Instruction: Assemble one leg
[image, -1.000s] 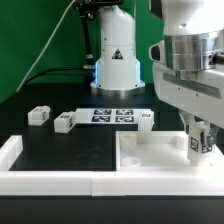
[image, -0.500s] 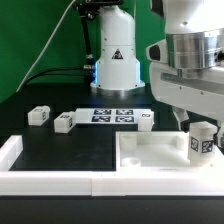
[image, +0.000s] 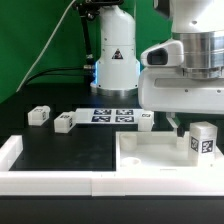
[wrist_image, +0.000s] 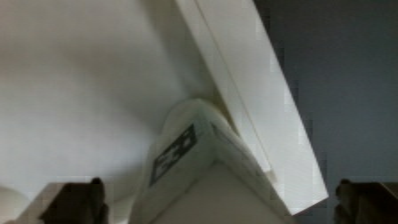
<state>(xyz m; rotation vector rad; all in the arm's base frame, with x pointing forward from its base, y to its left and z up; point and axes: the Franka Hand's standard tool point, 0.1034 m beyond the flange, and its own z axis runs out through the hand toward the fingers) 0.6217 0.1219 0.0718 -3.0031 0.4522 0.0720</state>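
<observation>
A leg (image: 204, 140), a small white block with a tag on its side, stands upright in the near right corner of the large white tray-like piece (image: 150, 156). The arm's wrist (image: 190, 75) hangs just above it. In the wrist view my gripper (wrist_image: 217, 205) is open, its dark fingertips (wrist_image: 75, 200) wide apart. The leg (wrist_image: 192, 160) shows below, between them, untouched. Three more legs lie on the black table: two at the left (image: 39, 116) (image: 64, 122) and one by the tray's back edge (image: 146, 119).
The marker board (image: 112, 115) lies in front of the robot base (image: 116, 60). A low white frame (image: 60, 183) runs along the table's front and left side.
The gripper was closed around the leg in the tray corner. It has let go. The leg stays standing upright.
</observation>
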